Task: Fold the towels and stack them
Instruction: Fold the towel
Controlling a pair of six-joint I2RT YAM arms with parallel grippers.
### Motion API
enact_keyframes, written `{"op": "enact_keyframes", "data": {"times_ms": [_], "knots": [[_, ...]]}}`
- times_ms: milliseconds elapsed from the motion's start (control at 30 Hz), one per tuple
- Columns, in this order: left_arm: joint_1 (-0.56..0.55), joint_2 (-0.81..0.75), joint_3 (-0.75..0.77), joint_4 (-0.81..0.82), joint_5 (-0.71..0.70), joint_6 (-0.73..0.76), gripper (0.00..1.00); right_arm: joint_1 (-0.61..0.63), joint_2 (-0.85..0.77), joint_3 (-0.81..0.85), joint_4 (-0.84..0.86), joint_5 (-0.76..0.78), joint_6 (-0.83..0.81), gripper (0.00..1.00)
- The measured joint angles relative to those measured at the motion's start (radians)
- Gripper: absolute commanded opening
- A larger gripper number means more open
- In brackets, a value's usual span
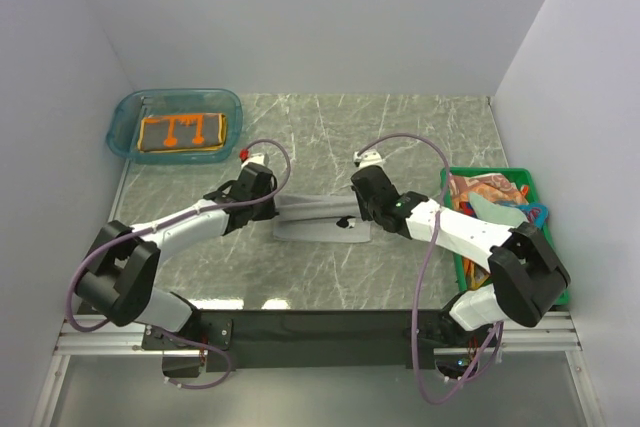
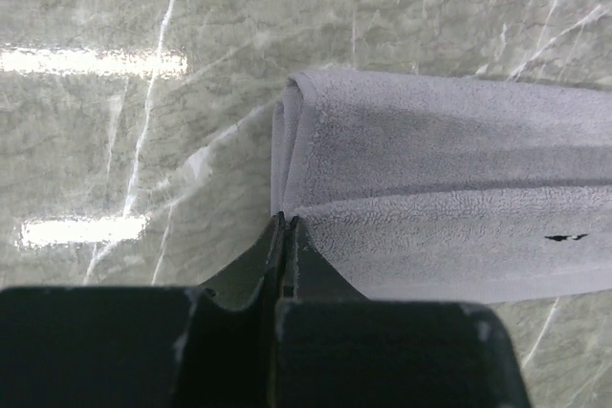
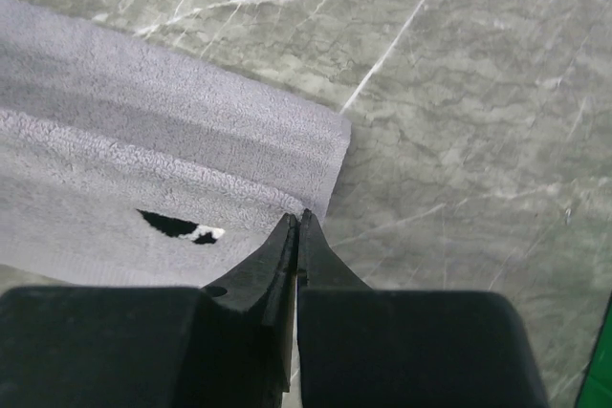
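A pale grey-white towel point(image 1: 320, 219) lies folded into a long strip at the middle of the marble table. My left gripper point(image 1: 277, 209) is shut on the left corner of its upper layer, and my right gripper point(image 1: 363, 215) is shut on the right corner of that layer. In the left wrist view the shut tips of the left gripper point(image 2: 285, 218) meet the corner of the upper layer of the grey towel point(image 2: 449, 169). In the right wrist view the right gripper point(image 3: 301, 216) pinches the corner of the grey towel point(image 3: 143, 160). An orange-brown towel point(image 1: 182, 133) lies folded in the teal tub point(image 1: 120, 123).
A green crate point(image 1: 532, 179) at the right edge holds a heap of colourful towels point(image 1: 490, 197). The teal tub stands at the back left. White walls close in the table on three sides. A small black tag point(image 3: 177, 226) shows on the grey towel.
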Motion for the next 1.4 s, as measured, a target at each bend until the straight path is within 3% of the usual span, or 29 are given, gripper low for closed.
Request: {"op": "enact_keyframes", "data": {"times_ms": [433, 533, 633, 667, 700, 733, 767, 800, 900, 1000, 1133, 1400], "knots": [[-0.014, -0.029, -0.029, -0.013, 0.008, -0.04, 0.01, 0.0, 0.027, 0.014, -0.105, -0.03, 0.116, 0.05], [-0.02, -0.029, -0.046, -0.013, 0.013, -0.055, 0.06, 0.0, 0.046, 0.014, -0.121, -0.042, 0.135, 0.17], [-0.018, -0.029, -0.06, -0.039, -0.011, -0.064, 0.16, -0.002, 0.062, 0.014, -0.168, -0.026, 0.141, 0.25], [-0.018, -0.03, -0.064, -0.049, -0.023, -0.064, 0.25, -0.006, 0.064, 0.014, -0.191, -0.023, 0.142, 0.26], [-0.017, -0.03, -0.068, -0.066, -0.034, -0.066, 0.31, -0.007, 0.064, 0.014, -0.208, -0.023, 0.142, 0.35], [-0.017, -0.031, -0.07, -0.077, -0.042, -0.066, 0.37, -0.007, 0.063, 0.014, -0.219, -0.023, 0.147, 0.36], [-0.019, -0.037, -0.072, -0.093, -0.05, -0.069, 0.51, -0.006, 0.06, 0.014, -0.23, -0.023, 0.147, 0.38], [-0.022, -0.047, -0.074, -0.107, -0.056, -0.07, 0.57, -0.003, 0.053, 0.014, -0.242, -0.025, 0.147, 0.41], [-0.042, -0.11, -0.077, -0.144, -0.074, -0.088, 0.66, 0.006, 0.005, 0.011, -0.27, -0.04, 0.15, 0.45], [-0.069, -0.189, -0.076, -0.161, -0.078, -0.098, 0.68, 0.009, -0.086, 0.013, -0.275, -0.067, 0.155, 0.45], [-0.085, -0.248, -0.045, -0.185, -0.077, -0.119, 0.61, 0.009, -0.145, 0.046, -0.255, -0.106, 0.174, 0.43], [-0.085, -0.168, 0.041, -0.15, -0.053, -0.149, 0.29, 0.009, -0.09, 0.058, -0.041, -0.252, 0.283, 0.3]]}}
